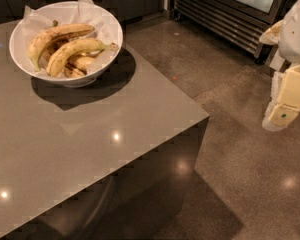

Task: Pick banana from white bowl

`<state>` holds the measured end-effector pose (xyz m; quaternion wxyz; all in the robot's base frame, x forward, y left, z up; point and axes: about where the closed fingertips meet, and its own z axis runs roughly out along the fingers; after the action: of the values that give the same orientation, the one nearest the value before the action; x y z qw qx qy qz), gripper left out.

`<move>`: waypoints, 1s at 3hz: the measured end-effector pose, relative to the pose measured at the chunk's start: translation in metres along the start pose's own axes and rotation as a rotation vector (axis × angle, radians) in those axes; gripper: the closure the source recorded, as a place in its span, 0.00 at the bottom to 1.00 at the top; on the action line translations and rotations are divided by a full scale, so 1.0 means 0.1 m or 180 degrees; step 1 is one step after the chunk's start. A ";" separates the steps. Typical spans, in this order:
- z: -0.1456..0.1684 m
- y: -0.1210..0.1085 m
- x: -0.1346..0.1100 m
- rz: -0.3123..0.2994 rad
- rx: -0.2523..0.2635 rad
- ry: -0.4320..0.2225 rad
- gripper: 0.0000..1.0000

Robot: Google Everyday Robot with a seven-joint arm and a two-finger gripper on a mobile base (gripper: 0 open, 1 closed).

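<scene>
Item: table (90,134), grey-brown glossy top with small light glints, its right corner pointing toward the floor (230,149). Item: bowl (110,31), white, round and shallow, standing on the tabletop near the far edge toward the far left corner, its shadow falling on the top toward the right edge. Item: paper (85,4), white, lining the bowl, with corners standing above the rim. Item: banana (75,51), large, curved, mostly clean yellow, lying in the bowl on top of the pile on the side toward the near edge, one end toward the bowl's right rim. Item: streaked banana (57,35), long, with brown streaks, lying in the bowl just beyond the banana on the far side and touching it. Item: small bananas (77,66), browner, partly hidden beneath the two large ones. Item: gripper (282,115), cream-coloured, hanging from the white arm (297,29) off the table, past the right corner and over the floor, well apart from the bowl and holding nothing visible; it is fully open. Item: dark cabinet (225,14) with a slatted grille, standing on the floor beyond the far edge.
</scene>
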<state>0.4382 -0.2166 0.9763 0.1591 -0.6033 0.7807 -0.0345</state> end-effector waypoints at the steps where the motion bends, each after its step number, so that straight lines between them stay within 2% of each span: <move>1: -0.01 -0.10 -0.12 0.0021 0.0058 -0.0020 0.00; 2: -0.05 -0.28 -0.32 -0.0054 0.0130 0.0019 0.00; 3: -0.03 -0.41 -0.56 -0.0219 0.0121 0.0034 0.00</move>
<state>0.4878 -0.1746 1.0005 0.1652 -0.6265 0.7595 -0.0580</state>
